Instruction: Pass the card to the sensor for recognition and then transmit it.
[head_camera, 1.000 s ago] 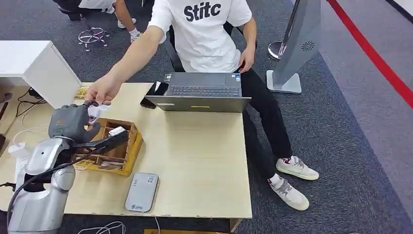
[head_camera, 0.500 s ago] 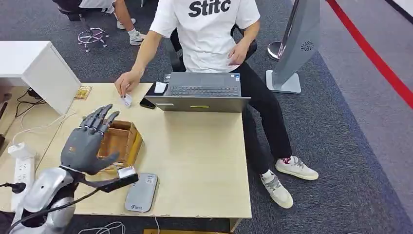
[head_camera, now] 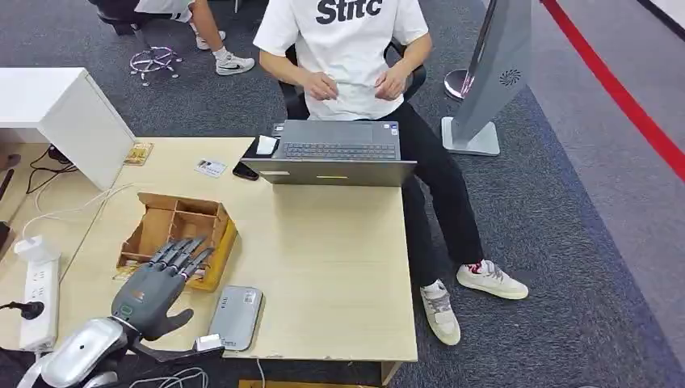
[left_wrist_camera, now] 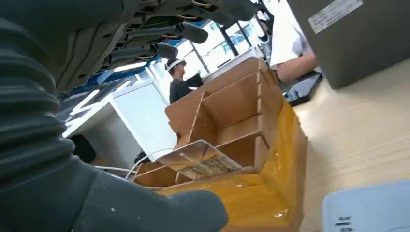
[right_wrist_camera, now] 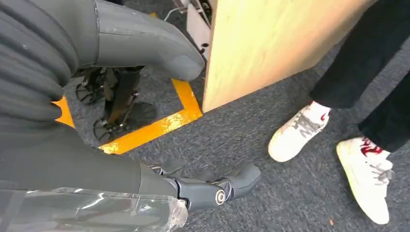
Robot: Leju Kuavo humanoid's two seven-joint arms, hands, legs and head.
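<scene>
A small white card (head_camera: 211, 168) lies flat on the table's far left part, just left of the laptop (head_camera: 335, 153). The grey flat sensor (head_camera: 236, 317) lies near the front edge; its corner (left_wrist_camera: 367, 209) shows in the left wrist view. My left hand (head_camera: 157, 287) hovers low over the front left of the table, fingers spread over the near end of the wooden box (head_camera: 178, 236), holding nothing. My right hand (right_wrist_camera: 58, 145) hangs beside the table above the carpet, thumb and fingers apart and empty.
A person in a white shirt (head_camera: 355, 48) sits behind the laptop with both hands near the lap. A dark phone (head_camera: 245, 171) lies by the card. A power strip (head_camera: 39, 291) and cables lie at the left. The person's shoes (right_wrist_camera: 300, 130) are near the table leg.
The person took the card from my left hand and laid it by the laptop, then drew the arm back. My left hand dropped back toward the front edge, empty.
</scene>
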